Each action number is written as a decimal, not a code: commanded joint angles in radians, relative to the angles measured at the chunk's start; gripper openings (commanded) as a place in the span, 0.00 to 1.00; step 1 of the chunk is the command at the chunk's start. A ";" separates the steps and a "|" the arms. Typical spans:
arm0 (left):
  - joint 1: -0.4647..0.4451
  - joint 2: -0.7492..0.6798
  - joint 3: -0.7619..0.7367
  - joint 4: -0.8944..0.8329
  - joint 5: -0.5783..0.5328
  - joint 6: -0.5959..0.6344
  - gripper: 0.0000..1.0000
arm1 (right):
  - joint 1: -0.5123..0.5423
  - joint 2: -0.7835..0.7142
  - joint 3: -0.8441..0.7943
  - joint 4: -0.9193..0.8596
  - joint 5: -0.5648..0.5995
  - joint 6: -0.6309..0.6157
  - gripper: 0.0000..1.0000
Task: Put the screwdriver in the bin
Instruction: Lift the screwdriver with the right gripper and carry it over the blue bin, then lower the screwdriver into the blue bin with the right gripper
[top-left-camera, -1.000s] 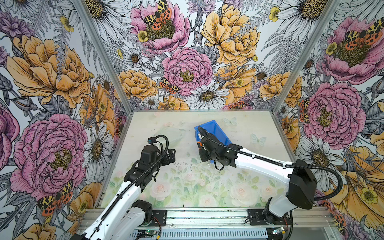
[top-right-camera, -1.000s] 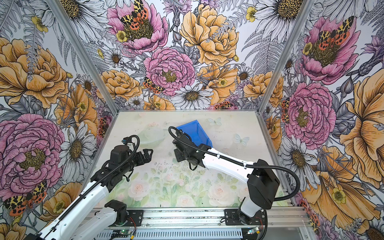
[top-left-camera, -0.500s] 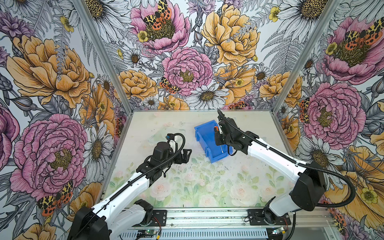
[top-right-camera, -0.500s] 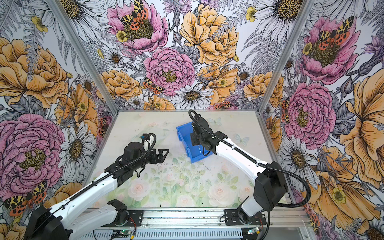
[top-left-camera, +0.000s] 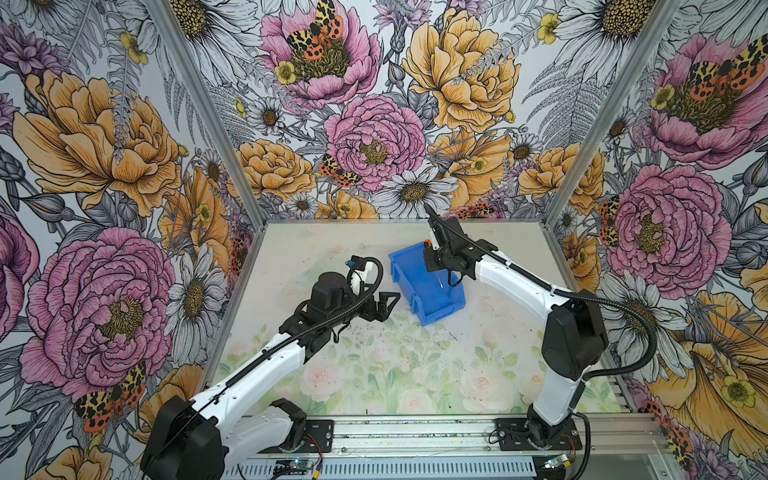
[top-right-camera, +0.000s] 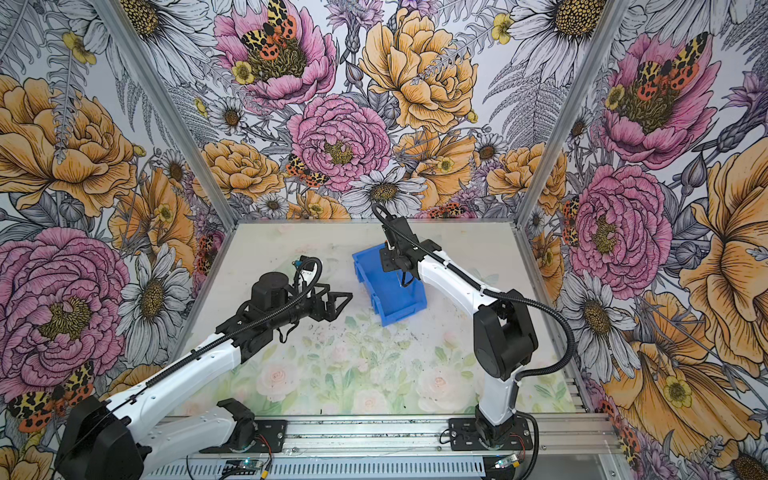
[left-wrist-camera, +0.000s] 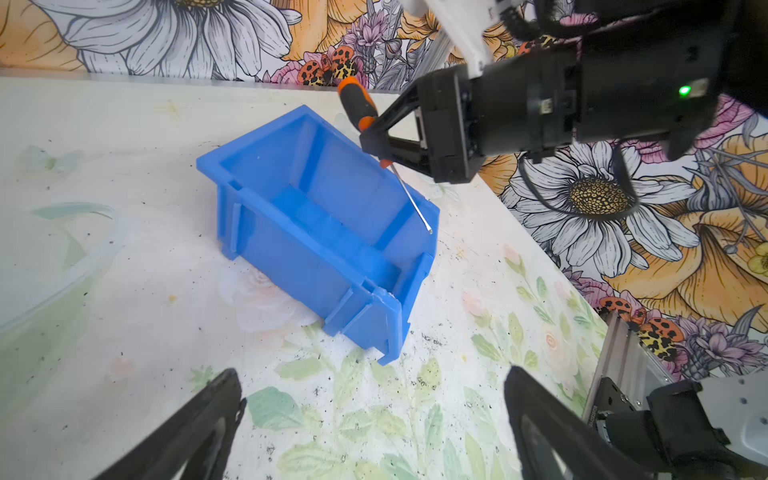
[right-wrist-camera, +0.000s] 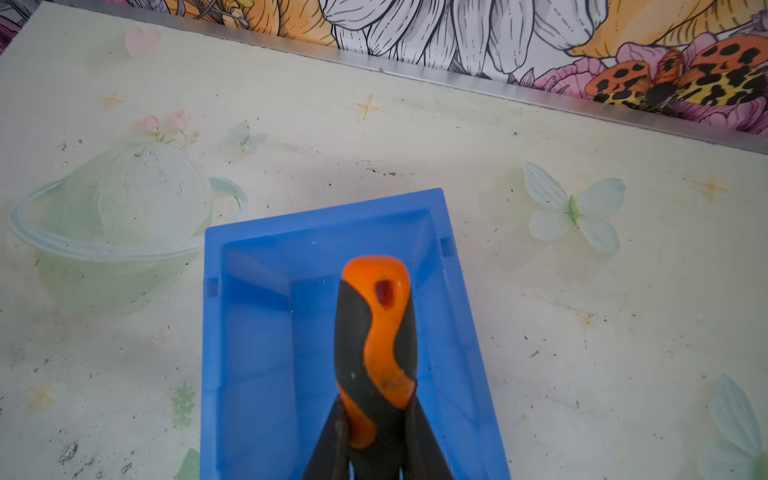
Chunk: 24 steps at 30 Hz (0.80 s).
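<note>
now the right end effector is clamped shut on the screwdriver, gripping the lower part of the orange-and-black handle, close to where the thin metal shaft begins. the screwdriver hangs tilted in the air over the bin, with its handle end higher and toward the back wall and its shaft slanting down over the open inside. in the left wrist view the tip lines up with the bin's far rim, but i cannot tell if it touches. the right wrist view shows the handle directly above the blue floor of the bin. the bin stands upright on the tabletop, back of centre, with its lower lip toward the front edge. the left end effector sits just beside the bin's left wall, apart from it, jaws spread wide and holding nothing.
</note>
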 joint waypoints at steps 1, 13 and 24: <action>-0.010 0.029 0.043 -0.025 0.030 0.075 0.99 | -0.017 0.036 0.054 0.003 -0.041 -0.064 0.00; -0.017 0.136 0.112 -0.042 0.008 0.088 0.99 | -0.032 0.171 0.068 0.003 -0.082 -0.089 0.00; -0.019 0.141 0.121 -0.061 -0.021 0.102 0.99 | -0.014 0.253 0.065 0.004 -0.062 -0.092 0.00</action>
